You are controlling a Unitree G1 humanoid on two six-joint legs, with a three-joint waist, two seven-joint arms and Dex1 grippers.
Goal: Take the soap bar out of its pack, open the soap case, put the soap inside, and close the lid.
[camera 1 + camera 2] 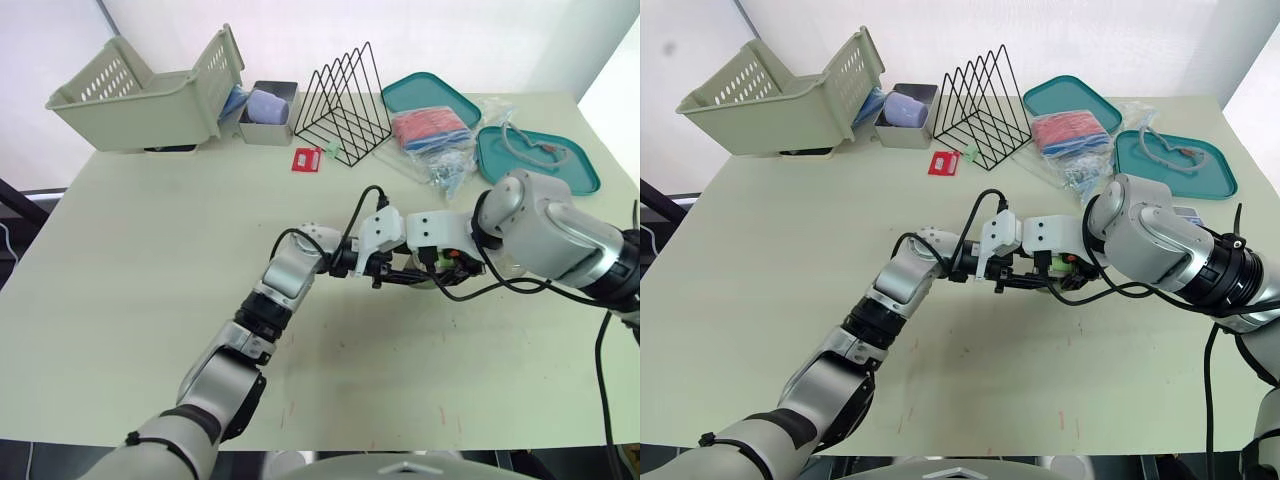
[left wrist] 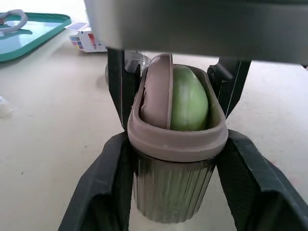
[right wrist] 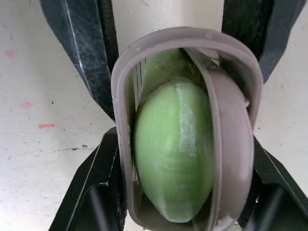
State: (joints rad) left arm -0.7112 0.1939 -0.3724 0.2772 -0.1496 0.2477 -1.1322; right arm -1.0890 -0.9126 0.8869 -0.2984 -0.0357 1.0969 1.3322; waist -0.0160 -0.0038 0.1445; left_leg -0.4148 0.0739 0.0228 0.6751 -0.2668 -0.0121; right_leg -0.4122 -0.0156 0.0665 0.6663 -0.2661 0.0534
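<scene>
Where the two claws meet, near the middle of the pale table, the soap case is almost wholly hidden in the head views. The wrist views show it: the left claw and the right claw both grip it from opposite sides. The green soap sits inside, and the lid is tilted into the opening, not closed. Whether the case touches the table is unclear. Along the far edge stand a basket, a wire rack and teal trays, with a white wall behind.
</scene>
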